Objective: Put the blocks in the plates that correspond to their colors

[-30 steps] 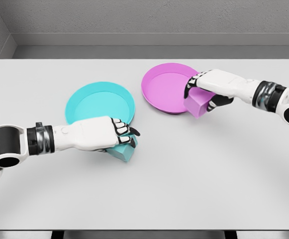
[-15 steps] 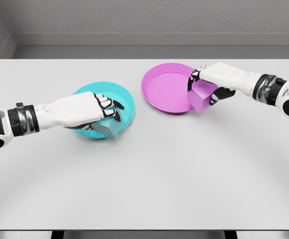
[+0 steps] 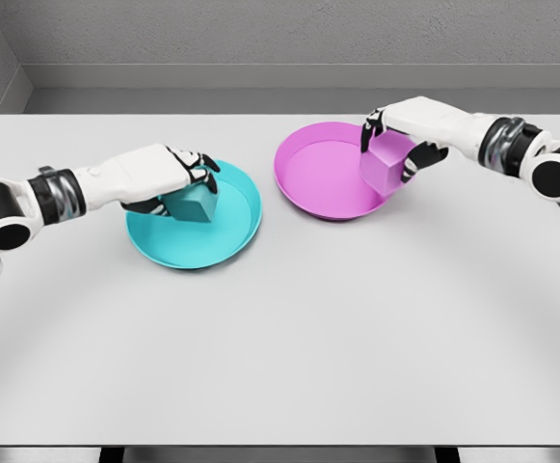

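A cyan plate (image 3: 224, 231) lies left of the table's middle, and a magenta plate (image 3: 320, 174) lies to its right, further back. My left hand (image 3: 185, 183) is shut on a cyan block (image 3: 192, 205), holding it over the middle of the cyan plate. Whether the block touches the plate I cannot tell. My right hand (image 3: 395, 145) is shut on a magenta block (image 3: 381, 167), which hangs over the right rim of the magenta plate.
The plates rest on a white table (image 3: 280, 338), about a hand's width apart. A grey wall runs behind the table's far edge.
My left hand has carried the cyan block up and back from the table in front of the cyan plate to over it. My right hand has lifted the magenta block up over its plate's rim.
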Robot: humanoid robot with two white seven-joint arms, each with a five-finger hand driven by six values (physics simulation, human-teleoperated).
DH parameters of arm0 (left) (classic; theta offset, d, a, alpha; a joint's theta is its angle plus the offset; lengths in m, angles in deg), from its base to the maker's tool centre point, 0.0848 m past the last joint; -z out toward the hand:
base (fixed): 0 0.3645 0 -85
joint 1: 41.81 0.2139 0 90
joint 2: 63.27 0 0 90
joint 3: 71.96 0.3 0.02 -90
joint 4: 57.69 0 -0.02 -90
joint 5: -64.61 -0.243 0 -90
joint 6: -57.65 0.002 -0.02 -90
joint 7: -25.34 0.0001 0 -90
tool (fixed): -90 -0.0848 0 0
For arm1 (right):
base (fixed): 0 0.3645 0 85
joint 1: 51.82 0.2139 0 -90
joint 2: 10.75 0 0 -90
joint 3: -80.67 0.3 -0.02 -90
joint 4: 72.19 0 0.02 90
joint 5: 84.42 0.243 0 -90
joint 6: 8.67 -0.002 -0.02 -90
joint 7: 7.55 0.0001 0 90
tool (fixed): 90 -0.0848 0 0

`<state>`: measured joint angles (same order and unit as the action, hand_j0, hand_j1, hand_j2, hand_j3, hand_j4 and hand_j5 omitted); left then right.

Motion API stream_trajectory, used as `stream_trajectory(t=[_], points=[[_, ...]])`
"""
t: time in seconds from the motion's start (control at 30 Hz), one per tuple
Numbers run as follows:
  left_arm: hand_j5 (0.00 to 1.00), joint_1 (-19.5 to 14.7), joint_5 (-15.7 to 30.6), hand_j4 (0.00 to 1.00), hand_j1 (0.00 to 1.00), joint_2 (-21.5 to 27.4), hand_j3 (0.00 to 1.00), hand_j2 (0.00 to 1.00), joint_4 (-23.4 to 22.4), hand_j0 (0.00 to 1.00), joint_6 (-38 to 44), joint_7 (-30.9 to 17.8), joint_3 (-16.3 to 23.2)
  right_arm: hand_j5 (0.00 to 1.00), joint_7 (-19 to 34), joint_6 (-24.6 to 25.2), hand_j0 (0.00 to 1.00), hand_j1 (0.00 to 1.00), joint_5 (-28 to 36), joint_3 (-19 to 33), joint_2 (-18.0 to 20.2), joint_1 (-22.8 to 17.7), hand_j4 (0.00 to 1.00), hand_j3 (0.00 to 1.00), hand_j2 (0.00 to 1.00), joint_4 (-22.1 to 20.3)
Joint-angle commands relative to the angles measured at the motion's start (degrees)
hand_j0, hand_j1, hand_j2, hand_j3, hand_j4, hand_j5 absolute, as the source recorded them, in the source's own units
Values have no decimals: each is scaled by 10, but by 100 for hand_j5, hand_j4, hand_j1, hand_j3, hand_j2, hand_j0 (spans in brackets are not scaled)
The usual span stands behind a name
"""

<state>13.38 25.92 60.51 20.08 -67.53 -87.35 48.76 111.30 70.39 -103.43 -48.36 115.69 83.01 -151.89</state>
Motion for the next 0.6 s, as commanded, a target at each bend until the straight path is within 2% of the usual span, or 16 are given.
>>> stream_trajectory(t=[0.0,0.07,0.13,0.2,0.27,0.47,0.57], points=[[48,-1,-9,48,48,-9,48,48,-11,48,2,-1,3,44,0,1,44,44,1,-10,-13,2,44,44,44,21],[53,-4,-15,53,53,-11,53,53,-10,53,2,-1,15,44,0,1,44,44,1,-22,-22,11,44,44,44,24],[64,-7,-15,64,64,-10,64,64,-10,64,2,-1,20,44,0,2,44,44,1,-28,-33,18,44,44,44,31],[71,-7,-16,71,71,-10,71,71,-10,71,2,-1,21,44,0,13,44,44,1,-39,-34,25,44,44,44,31],[98,-7,-16,98,98,-10,98,98,-9,98,2,-1,21,44,0,17,44,44,-1,-42,-44,31,44,44,44,32],[100,-8,-14,100,100,-10,100,100,-2,100,2,-1,20,44,-1,25,44,44,-3,-53,-54,47,44,44,44,46],[100,-8,-13,100,100,-7,100,100,1,100,2,0,20,44,-1,25,44,44,-11,-54,-73,57,44,44,44,82]])
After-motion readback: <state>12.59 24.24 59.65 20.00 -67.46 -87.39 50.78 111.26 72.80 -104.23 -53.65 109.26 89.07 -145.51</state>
